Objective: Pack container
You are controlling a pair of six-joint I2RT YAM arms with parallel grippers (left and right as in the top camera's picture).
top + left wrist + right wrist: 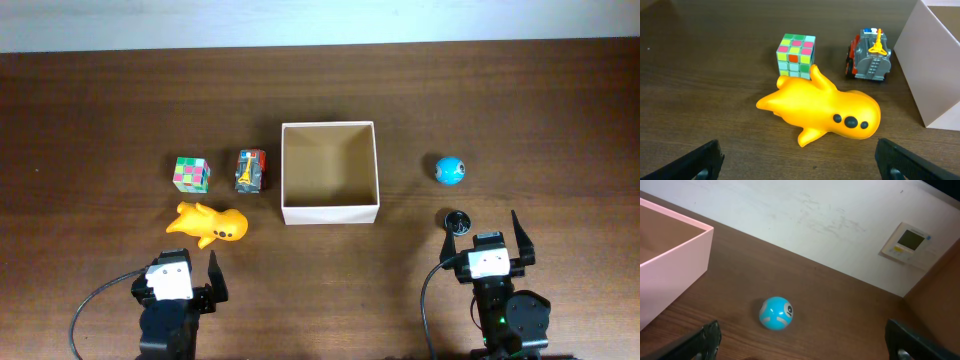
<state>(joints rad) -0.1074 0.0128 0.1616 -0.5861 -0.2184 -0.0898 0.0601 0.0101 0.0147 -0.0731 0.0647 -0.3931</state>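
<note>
The square container (330, 213) sits mouth up; left fingers (699, 161) and right fingers (701, 343) gape wide, empty.

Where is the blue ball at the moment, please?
In the overhead view, the blue ball lies right of the container, apart from it, just beyond the right gripper.

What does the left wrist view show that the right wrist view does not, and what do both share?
Only the left wrist view shows the yellow toy animal, the puzzle cube and the toy truck. Only the right wrist view shows the blue ball and a wall control panel. Both show the container and the wooden table.
</note>
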